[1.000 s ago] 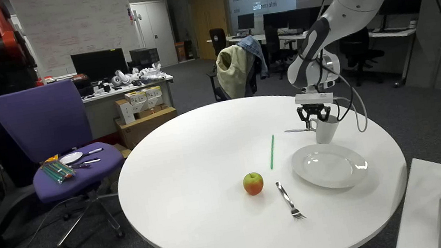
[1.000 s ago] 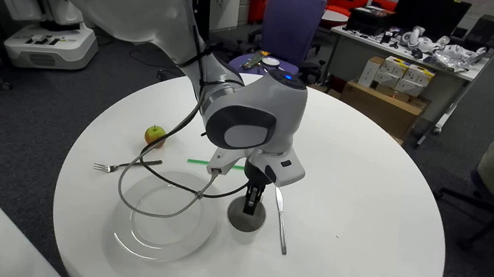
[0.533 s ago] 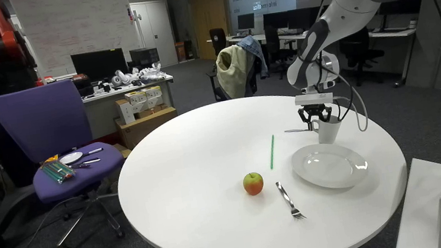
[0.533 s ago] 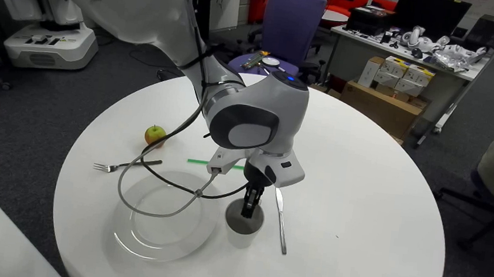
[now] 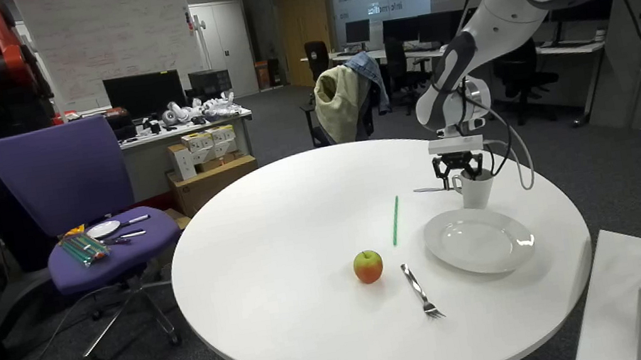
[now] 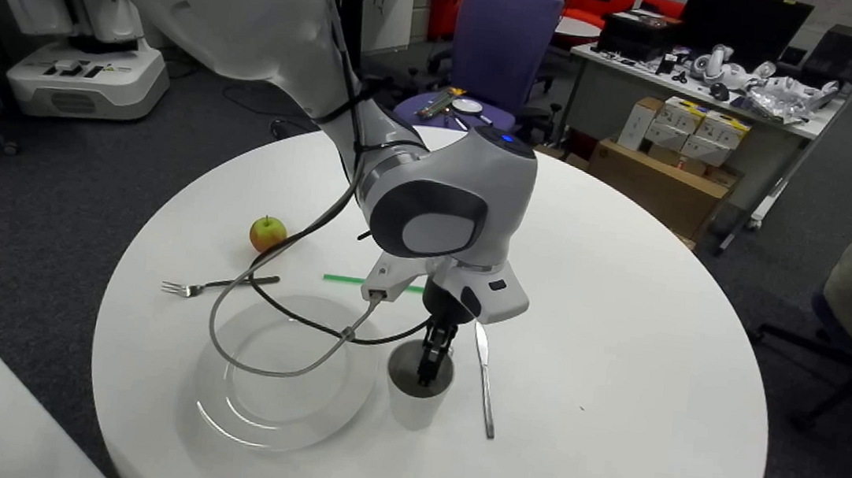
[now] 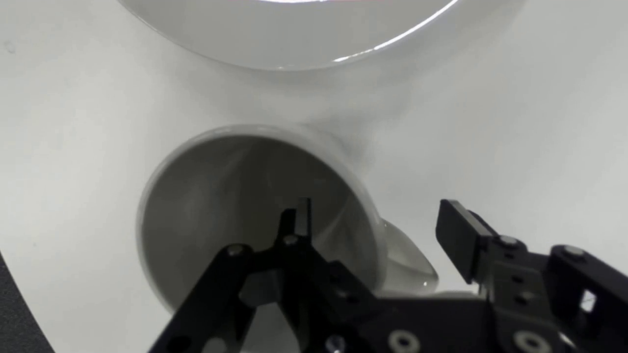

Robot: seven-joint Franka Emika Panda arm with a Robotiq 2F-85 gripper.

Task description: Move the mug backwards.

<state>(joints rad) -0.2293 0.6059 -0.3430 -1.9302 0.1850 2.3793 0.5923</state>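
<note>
The white mug [image 5: 477,196] stands on the round white table, just behind the plate in an exterior view. It also shows in an exterior view [image 6: 412,412] and in the wrist view [image 7: 206,206]. Its handle [image 7: 409,262] points towards the right finger in the wrist view. My gripper [image 5: 460,179] is open and low over the mug's handle side. One finger reaches inside the mug and the other is outside, past the handle. The mug wall and handle lie between the fingers [image 7: 378,225]. In an exterior view the gripper [image 6: 428,372] hides part of the rim.
The large white plate [image 5: 479,242] lies close beside the mug. A knife [image 6: 485,388] lies on the mug's other side. A green stick [image 5: 396,221], an apple [image 5: 368,266] and a fork [image 5: 418,292] lie farther out on the table [image 5: 269,264].
The mug has shifted slightly; its base is a little farther right in an exterior view than one second ago. The gripper has moved only slightly. Its fingers stay open.
</note>
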